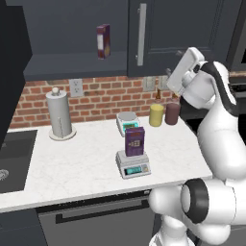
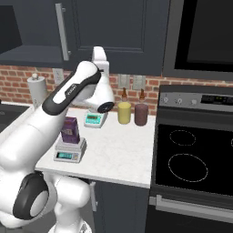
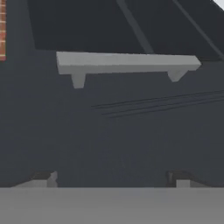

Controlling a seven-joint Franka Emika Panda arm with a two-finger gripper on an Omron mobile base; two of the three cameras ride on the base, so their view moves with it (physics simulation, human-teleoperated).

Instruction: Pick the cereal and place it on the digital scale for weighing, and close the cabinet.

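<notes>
The dark purple cereal [image 1: 135,141] [image 2: 70,129] stands upright on the light-grey digital scale [image 1: 133,166] [image 2: 69,153] near the counter's front edge. Above the counter, the charcoal cabinet [image 1: 163,29] has one compartment open, and a maroon box [image 1: 103,41] stands on its shelf. Its swung-out door [image 1: 12,62] hangs at the far left. My gripper [image 3: 111,180] is raised well above the cereal, open and holding nothing. It faces a closed cabinet door at close range, and that door's silver bar handle [image 3: 127,63] [image 1: 141,34] lies to the left of the fingertips [image 3: 43,178].
A smaller white scale [image 1: 128,122] sits behind the cereal. A paper towel holder [image 1: 60,115] stands at the left, by the sink [image 1: 14,158]. A yellow canister [image 1: 156,115] and a maroon canister [image 1: 172,113] stand by the brick wall. The stove [image 2: 195,150] lies to the right.
</notes>
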